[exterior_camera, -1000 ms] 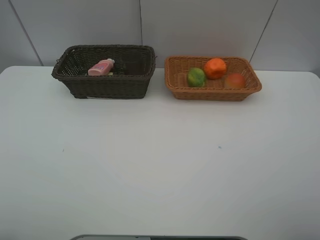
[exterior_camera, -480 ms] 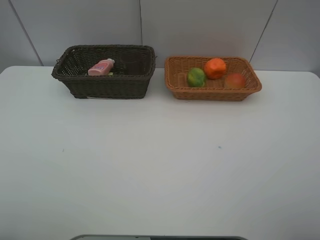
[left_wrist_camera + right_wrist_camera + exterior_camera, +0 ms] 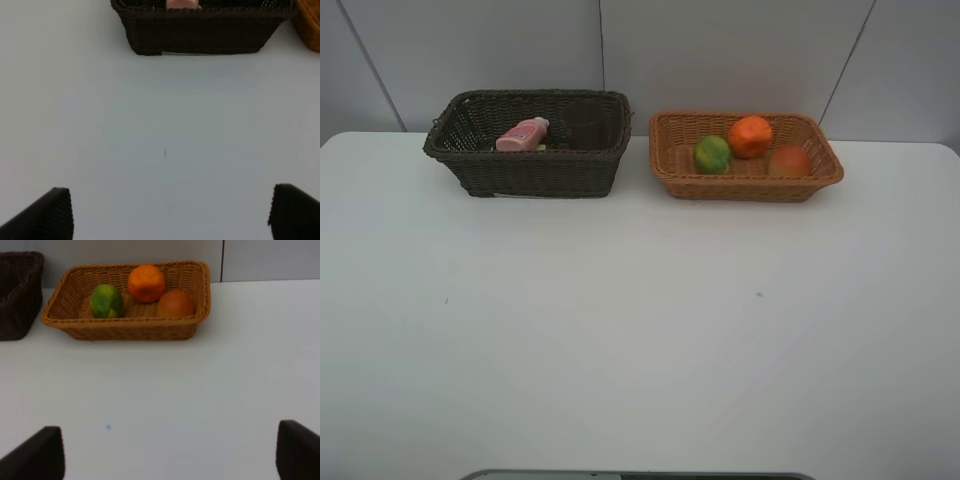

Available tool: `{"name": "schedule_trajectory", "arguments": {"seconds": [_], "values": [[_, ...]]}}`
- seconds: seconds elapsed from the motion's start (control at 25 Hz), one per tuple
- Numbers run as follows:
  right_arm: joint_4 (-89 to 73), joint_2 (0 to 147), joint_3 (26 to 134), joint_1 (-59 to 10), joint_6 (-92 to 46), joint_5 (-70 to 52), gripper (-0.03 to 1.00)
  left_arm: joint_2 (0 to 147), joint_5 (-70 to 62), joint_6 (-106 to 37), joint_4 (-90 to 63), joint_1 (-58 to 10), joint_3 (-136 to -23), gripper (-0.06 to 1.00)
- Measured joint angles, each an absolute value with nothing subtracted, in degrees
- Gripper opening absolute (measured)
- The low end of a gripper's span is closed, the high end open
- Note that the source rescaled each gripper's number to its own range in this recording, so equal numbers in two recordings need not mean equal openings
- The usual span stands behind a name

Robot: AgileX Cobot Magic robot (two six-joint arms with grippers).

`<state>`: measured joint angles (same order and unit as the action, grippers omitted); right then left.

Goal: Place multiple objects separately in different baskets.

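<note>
Right of the dark basket (image 3: 528, 142), where the pink bottle (image 3: 523, 134) is kept, tangerine (image 3: 750, 136), green fruit (image 3: 712, 154) and red fruit (image 3: 789, 161) are grouped in the tan basket (image 3: 745, 178), apparently sorted by type. Left gripper (image 3: 170, 212) and right gripper (image 3: 170, 452) are spread wide, nothing held.

— What kind of place is this, do you reckon?
— A test bench or lab setup, not a home. A bare white table (image 3: 640, 330) stands against plain grey wall panels (image 3: 720, 55) with thin seams, and there is no furniture or decor around it.
— And the baskets?
— A dark brown basket (image 3: 535, 170) and a light orange-tan basket (image 3: 745, 185) sit side by side at the back like staged props
</note>
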<state>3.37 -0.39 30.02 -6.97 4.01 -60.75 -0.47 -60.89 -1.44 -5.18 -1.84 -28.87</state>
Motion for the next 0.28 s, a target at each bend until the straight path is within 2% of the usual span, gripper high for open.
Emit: {"name": "schedule_trajectory", "arguments": {"seconds": [0.28], "values": [[3.37, -0.39, 30.02, -6.97, 4.01, -60.75, 0.89, -0.47, -60.87, -1.96, -5.08, -1.84, -28.87, 1.0]]}}
